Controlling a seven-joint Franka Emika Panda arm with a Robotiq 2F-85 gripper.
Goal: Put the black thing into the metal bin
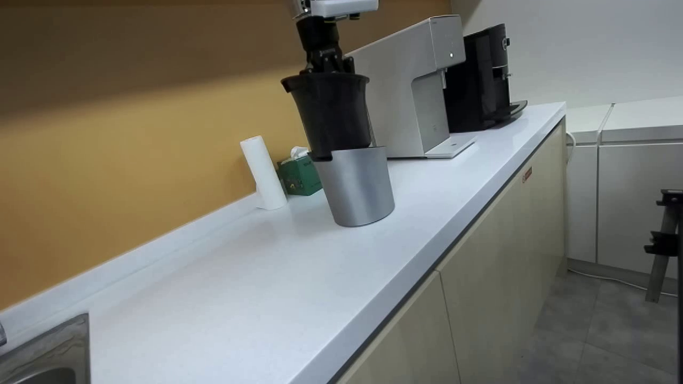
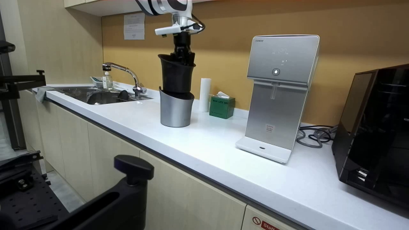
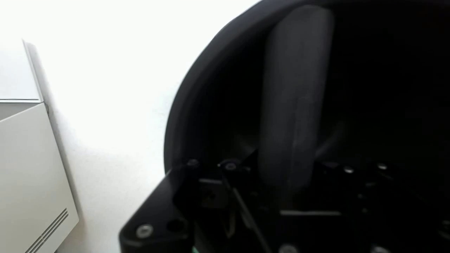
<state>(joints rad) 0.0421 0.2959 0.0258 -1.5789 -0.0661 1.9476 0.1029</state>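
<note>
The black pot is tapered with a flared rim and shows in both exterior views, also here. Its lower end is at the mouth of the metal bin, with most of the pot above the rim. The silver bin stands upright on the counter. My gripper points down into the pot's top in both exterior views. In the wrist view, the pot's inside fills the right, and a dark upright bar in it runs between my fingers. The fingertips are dark and partly hidden, but the gripper looks shut on this bar.
A white paper roll and a green tissue box stand behind the bin near the wall. The grey-white dispenser and a black machine stand farther along the counter. A sink is at the other end.
</note>
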